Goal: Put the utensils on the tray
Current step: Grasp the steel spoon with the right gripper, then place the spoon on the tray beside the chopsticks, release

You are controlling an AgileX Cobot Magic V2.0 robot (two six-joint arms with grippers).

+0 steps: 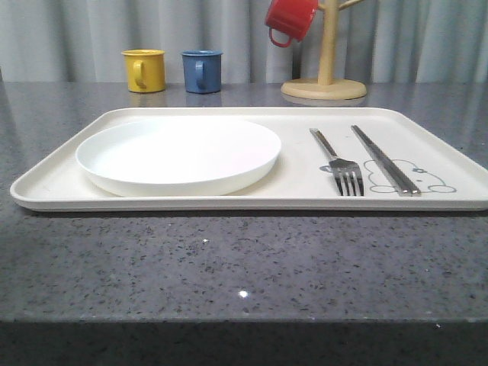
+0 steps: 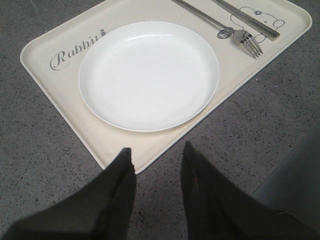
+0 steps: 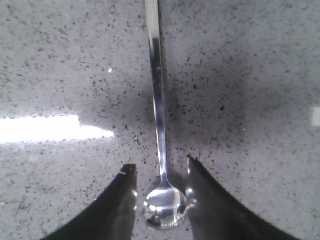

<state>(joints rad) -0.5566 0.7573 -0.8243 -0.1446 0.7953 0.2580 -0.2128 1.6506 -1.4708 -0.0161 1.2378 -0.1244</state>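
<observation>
The cream tray (image 1: 191, 200) lies on the grey speckled counter. On its right part rest a silver fork (image 1: 341, 164) and a pair of flat silver chopsticks (image 1: 383, 159), side by side over the rabbit drawing. In the left wrist view my left gripper (image 2: 156, 152) is open and empty above the counter, just off one corner of the tray (image 2: 60, 85); the fork (image 2: 235, 35) and chopsticks (image 2: 250, 20) lie at the tray's far end. A silver spoon (image 3: 157, 100) lies on the bare counter. My right gripper (image 3: 161, 172) is open, its fingers above the spoon's bowl.
A round white plate (image 1: 179, 156) takes up the tray's left half. Behind the tray stand a yellow mug (image 1: 145, 70) and a blue mug (image 1: 202, 71). A wooden mug tree (image 1: 326, 76) at the back right carries a red mug (image 1: 290, 19).
</observation>
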